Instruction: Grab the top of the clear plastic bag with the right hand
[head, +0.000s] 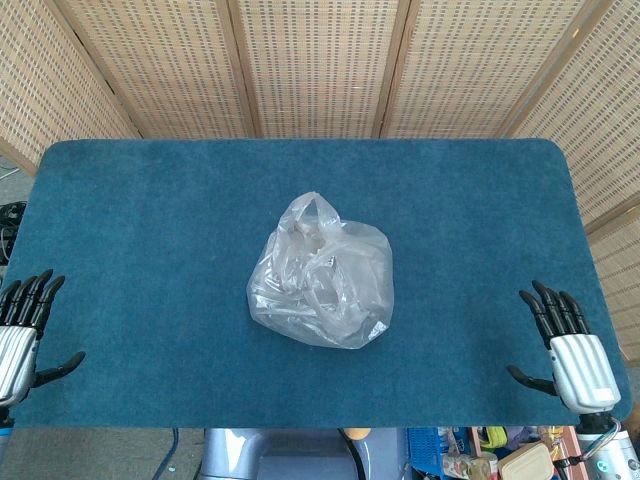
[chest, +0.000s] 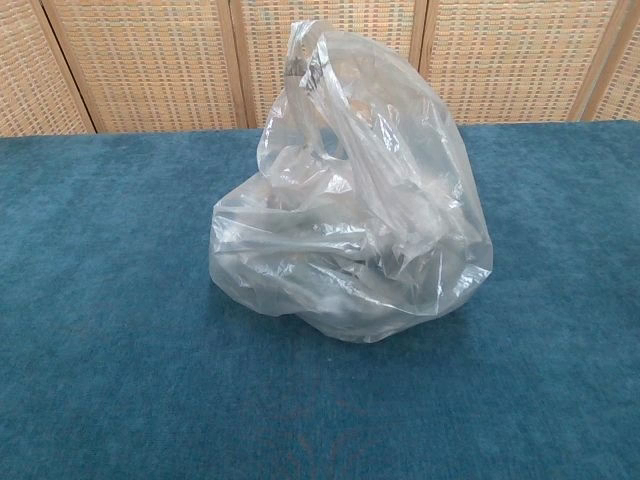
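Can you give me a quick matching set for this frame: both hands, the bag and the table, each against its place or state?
Things:
1. left hand
2. right hand
3. clear plastic bag
4. blue table

Places or states:
A. crumpled, at the table's centre
B. open, at the near right corner
C. carpeted, in front of wicker screens
D. open, at the near left edge

Pairs: 1-D, 2-B, 3-A, 4-C

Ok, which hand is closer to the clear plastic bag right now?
Right, slightly. The right hand sits open at the table's near right corner; the left hand is open at the near left edge. Neither touches the clear plastic bag.
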